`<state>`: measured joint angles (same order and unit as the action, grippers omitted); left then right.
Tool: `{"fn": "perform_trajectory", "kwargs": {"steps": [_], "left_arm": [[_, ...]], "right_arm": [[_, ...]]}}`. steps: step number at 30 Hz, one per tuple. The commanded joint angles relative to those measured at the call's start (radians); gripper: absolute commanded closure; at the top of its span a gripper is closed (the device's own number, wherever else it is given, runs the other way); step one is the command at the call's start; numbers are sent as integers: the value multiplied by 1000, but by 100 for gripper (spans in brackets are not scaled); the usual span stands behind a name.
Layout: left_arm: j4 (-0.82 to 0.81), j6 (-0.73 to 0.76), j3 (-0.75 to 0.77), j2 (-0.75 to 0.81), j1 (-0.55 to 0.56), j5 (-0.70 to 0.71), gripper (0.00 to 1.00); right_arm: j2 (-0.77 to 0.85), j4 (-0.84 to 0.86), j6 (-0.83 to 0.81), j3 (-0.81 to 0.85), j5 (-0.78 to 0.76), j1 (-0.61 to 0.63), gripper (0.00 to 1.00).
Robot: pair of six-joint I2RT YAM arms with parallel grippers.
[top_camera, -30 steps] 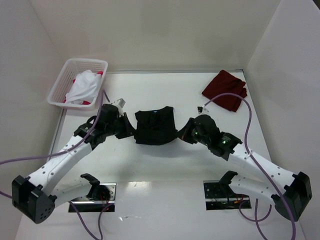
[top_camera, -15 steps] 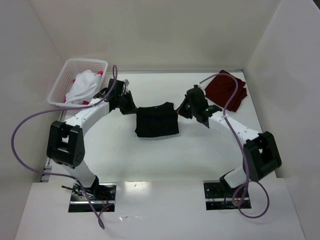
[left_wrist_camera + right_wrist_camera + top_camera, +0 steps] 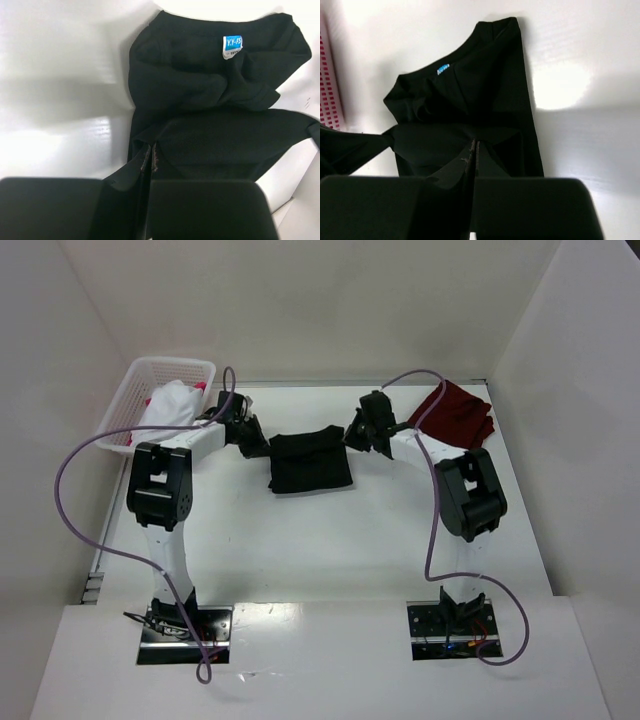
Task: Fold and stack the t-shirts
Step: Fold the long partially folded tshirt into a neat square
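A black t-shirt (image 3: 310, 462) lies half folded in the middle of the table, its blue-and-white neck label (image 3: 232, 46) facing up. My left gripper (image 3: 262, 443) is shut on the shirt's left edge, with cloth pinched at the tips (image 3: 151, 152). The right gripper (image 3: 352, 435) is shut on the right edge (image 3: 474, 147). Between the two, a band of black cloth (image 3: 235, 135) is stretched over the shirt's body. A dark maroon t-shirt (image 3: 455, 418) lies crumpled at the far right. White and pink-red t-shirts (image 3: 165, 410) fill the basket.
The white lattice basket (image 3: 170, 364) stands at the far left corner, close behind the left arm. White walls close in the table at the back and both sides. Purple cables (image 3: 80, 455) loop out from both arms.
Both arms have swung away from me toward the back wall, carrying the shirt's near edge up over its body. The black shirt now lies shorter and farther back.
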<state>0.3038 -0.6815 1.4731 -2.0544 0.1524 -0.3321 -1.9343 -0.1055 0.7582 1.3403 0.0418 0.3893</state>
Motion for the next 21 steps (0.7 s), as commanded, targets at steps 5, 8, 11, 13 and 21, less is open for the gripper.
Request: {"fn": "perform_trajectory", "kwargs": {"steps": [5,8,11,13,21], "left_arm": [[-45,31,56,69,-5,-18,100],[-35,40,20,125,-5,-18,100],[-35,51,-26,206,-5,-47,100],[-25,71,-69,272,7,-47,100],[-2,80,-315,523,65,-71,100]], "right_arm": [[14,33,-65,128,-10,-13,100],[60,33,-65,86,0,-13,100],[151,72,-43,-12,23,-13,100],[204,82,-31,-94,23,-13,100],[464,102,13,-349,23,49,100]]}}
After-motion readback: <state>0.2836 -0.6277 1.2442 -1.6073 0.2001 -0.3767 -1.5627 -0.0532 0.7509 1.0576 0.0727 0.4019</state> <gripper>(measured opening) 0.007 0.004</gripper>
